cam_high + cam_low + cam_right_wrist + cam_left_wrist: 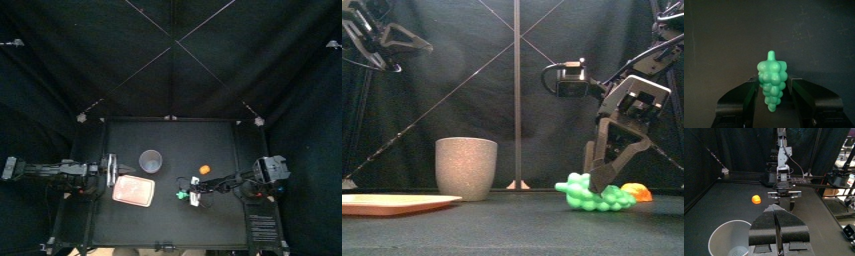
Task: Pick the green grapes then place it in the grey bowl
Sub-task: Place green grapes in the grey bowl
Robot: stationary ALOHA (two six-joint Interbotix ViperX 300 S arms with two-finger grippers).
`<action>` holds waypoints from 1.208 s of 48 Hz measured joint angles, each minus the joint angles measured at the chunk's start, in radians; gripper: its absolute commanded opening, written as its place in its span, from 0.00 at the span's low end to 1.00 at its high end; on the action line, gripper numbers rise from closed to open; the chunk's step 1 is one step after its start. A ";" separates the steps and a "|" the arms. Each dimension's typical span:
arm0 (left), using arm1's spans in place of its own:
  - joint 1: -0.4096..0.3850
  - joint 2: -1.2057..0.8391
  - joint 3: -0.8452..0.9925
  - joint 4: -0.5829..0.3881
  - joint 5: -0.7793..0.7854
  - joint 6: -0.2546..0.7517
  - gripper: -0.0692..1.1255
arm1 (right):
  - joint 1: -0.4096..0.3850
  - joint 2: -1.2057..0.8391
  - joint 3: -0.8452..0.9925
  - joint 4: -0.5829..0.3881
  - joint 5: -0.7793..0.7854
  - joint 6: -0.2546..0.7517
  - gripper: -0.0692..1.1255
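The green grapes [596, 196] lie on the table right of the middle, next to a small orange toy [637, 192]. My right gripper [605, 178] has come down over the grapes [772, 85] and stands open, one jaw on each side of the bunch. The tall grey speckled cup [466, 167] stands upright toward the left; from above the cup [151, 158] is behind the grapes [183, 196]. My left gripper [777, 217] is shut on nothing and hovers high at the left, with the cup [729, 241] below and to its right.
A flat pink tray [135, 189] lies near the front, left of the grapes. The orange toy [205, 168] sits just behind the right gripper [193, 189]. The left arm [60, 170] rests at the table's left edge.
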 measured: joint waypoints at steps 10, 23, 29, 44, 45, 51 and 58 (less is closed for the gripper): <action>0.002 0.000 0.000 0.000 0.002 0.000 0.18 | 0.000 0.002 -0.012 -0.003 0.000 -0.005 0.61; 0.003 0.000 0.003 0.000 0.000 0.000 0.18 | -0.044 -0.081 -0.141 -0.179 0.000 -0.011 0.61; 0.003 0.000 0.011 0.000 0.000 0.000 0.18 | -0.107 -0.098 -0.229 -0.284 -0.009 -0.009 0.61; 0.014 0.000 0.012 0.000 0.000 0.002 0.18 | -0.242 0.049 -0.419 -0.419 -0.046 -0.006 0.61; 0.014 -0.002 0.012 0.000 0.000 0.000 0.18 | -0.247 0.061 -0.431 -0.420 -0.046 -0.008 0.61; 0.015 -0.002 0.014 0.000 0.000 0.002 0.18 | -0.268 0.137 -0.502 -0.430 -0.048 -0.011 0.61; 0.015 -0.002 0.017 0.000 0.000 0.002 0.18 | -0.278 0.193 -0.560 -0.451 -0.046 -0.008 0.61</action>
